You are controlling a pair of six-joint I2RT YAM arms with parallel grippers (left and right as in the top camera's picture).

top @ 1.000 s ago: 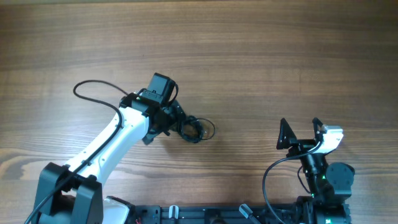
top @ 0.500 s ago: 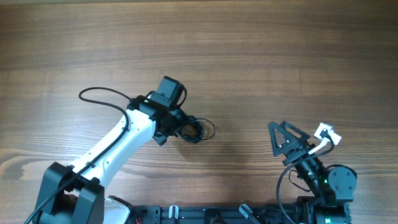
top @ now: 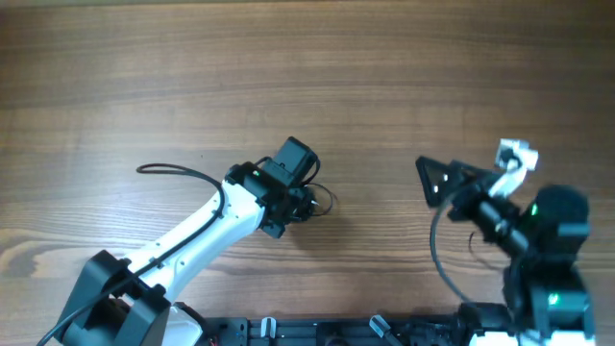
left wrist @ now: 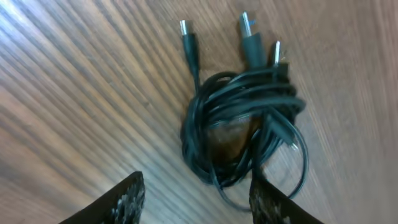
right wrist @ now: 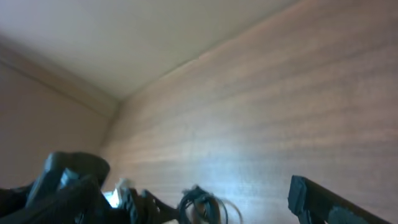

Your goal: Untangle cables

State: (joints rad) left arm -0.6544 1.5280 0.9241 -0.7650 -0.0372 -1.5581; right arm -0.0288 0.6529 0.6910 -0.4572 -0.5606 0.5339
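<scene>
Centre-frame in the left wrist view, the knotted cables [left wrist: 249, 93] lie on the worktop [left wrist: 74, 93] just ahead of the left end effector [left wrist: 196, 185], jaws apart; the right end effector [top: 435, 181], likewise apart, hangs farther off.

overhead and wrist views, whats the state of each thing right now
cables: bunched in one tangled knot, lying on the table, three plug ends sticking out
left claw: open, right at the knot, gripping nothing
right claw: open, empty, off to the side away from the knot
</scene>
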